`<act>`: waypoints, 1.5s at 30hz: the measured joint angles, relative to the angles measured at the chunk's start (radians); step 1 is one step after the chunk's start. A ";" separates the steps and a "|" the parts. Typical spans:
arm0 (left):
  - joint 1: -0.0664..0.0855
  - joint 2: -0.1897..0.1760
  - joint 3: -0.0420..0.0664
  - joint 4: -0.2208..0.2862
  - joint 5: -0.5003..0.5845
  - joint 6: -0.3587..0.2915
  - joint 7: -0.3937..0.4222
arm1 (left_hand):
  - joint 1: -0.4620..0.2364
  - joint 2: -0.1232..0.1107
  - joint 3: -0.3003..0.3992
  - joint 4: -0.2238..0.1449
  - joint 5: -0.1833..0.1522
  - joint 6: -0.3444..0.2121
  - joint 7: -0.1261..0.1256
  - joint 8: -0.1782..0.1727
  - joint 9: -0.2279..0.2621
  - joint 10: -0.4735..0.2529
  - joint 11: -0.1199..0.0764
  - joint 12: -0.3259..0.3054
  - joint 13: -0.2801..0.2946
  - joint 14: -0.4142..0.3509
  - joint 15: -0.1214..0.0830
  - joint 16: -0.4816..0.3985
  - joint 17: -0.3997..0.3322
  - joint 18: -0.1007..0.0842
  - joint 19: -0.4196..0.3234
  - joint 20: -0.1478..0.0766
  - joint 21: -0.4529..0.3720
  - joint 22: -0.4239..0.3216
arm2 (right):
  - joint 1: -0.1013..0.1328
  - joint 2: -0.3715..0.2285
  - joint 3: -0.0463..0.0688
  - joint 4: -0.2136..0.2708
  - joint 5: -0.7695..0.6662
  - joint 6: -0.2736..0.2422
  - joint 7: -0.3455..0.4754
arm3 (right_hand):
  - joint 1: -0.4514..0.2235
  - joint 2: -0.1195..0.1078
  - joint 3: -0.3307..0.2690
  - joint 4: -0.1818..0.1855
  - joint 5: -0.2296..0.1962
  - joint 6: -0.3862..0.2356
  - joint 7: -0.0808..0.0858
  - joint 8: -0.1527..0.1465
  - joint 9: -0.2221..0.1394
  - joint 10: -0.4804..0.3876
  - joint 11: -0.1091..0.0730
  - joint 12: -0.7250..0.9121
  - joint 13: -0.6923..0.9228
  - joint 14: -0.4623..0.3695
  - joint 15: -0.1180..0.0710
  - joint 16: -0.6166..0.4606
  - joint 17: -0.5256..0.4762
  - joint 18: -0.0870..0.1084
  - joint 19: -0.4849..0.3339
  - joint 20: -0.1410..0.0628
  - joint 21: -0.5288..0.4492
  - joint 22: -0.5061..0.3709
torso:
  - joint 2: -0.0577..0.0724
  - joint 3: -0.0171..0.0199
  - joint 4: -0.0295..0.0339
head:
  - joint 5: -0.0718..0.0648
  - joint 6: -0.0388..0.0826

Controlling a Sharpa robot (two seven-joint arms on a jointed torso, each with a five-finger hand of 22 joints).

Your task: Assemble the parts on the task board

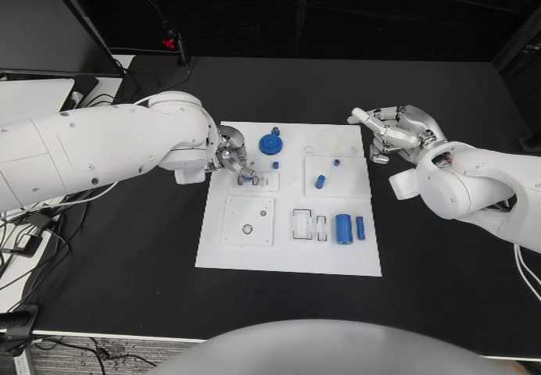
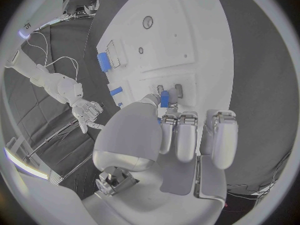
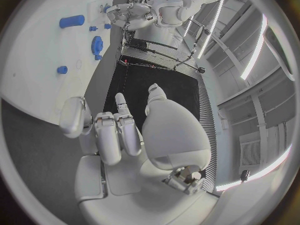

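Your black worktop carries the white task board at its middle, reaching from between your two hands toward the robot's body.

Your left hand sits over the board's left edge. Its fingers are curled down together, and in the left wrist view a small blue peg stands right at their tips, touching or nearly so; you cannot tell whether it is actually pinched.

Your right hand hangs just off the board's right edge, fingers loosely bent and spread, grasping nothing.

Of the parts, the blue gear lies just beside the left fingers, on the side away from the body. The large blue cylinder and the slim blue pin lie near the board's right edge, on the body side of the right fingers. Two short blue pegs stand between the two hands.
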 measured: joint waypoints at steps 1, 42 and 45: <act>-0.001 0.002 0.000 -0.002 0.001 0.001 -0.001 | -0.001 0.001 0.000 0.000 0.000 0.000 0.000 0.000 0.000 -0.001 0.001 0.000 0.000 0.000 0.000 0.000 0.000 0.000 0.000 0.000 0.000 0.000 | 0.000 0.000 0.000 0.000 0.000 0.000 0.000 | 0.000 0.000 0.000 0.000 0.000 0.000 0.000 0.000 0.000 0.000 0.000 0.000 0.000 0.000 0.000 0.000 0.000 0.000 0.000 0.000 0.000 0.000 | 0.000 0.0000 -0.0001 | 0.000 -0.001; -0.003 0.036 0.003 -0.034 0.038 0.043 -0.030 | -0.014 0.014 0.003 0.003 -0.016 0.007 0.007 -0.004 0.010 -0.003 0.003 0.001 0.000 0.000 0.001 0.000 0.000 0.000 0.000 0.000 0.000 0.000 | 0.000 -0.003 0.000 0.003 0.000 0.000 -0.001 | -0.001 0.009 -0.005 0.000 0.000 -0.003 -0.003 0.012 0.002 0.000 0.000 0.000 0.000 0.000 0.000 0.000 0.000 0.000 0.000 0.000 -0.005 0.000 | 0.000 0.0003 0.0005 | -0.007 -0.016; -0.004 0.037 0.004 -0.036 0.039 0.044 -0.030 | -0.014 0.014 0.003 0.003 -0.016 0.005 0.005 -0.004 0.010 -0.003 0.003 0.001 0.000 0.000 0.001 0.000 0.000 0.000 0.000 0.000 0.000 0.000 | 0.000 -0.003 0.000 0.003 0.000 0.000 -0.001 | -0.001 0.009 -0.005 0.000 0.000 -0.003 -0.003 0.012 0.002 0.000 0.000 0.000 0.000 0.000 0.000 0.000 0.000 0.000 0.000 0.000 -0.005 0.000 | 0.000 0.0003 0.0005 | -0.008 -0.016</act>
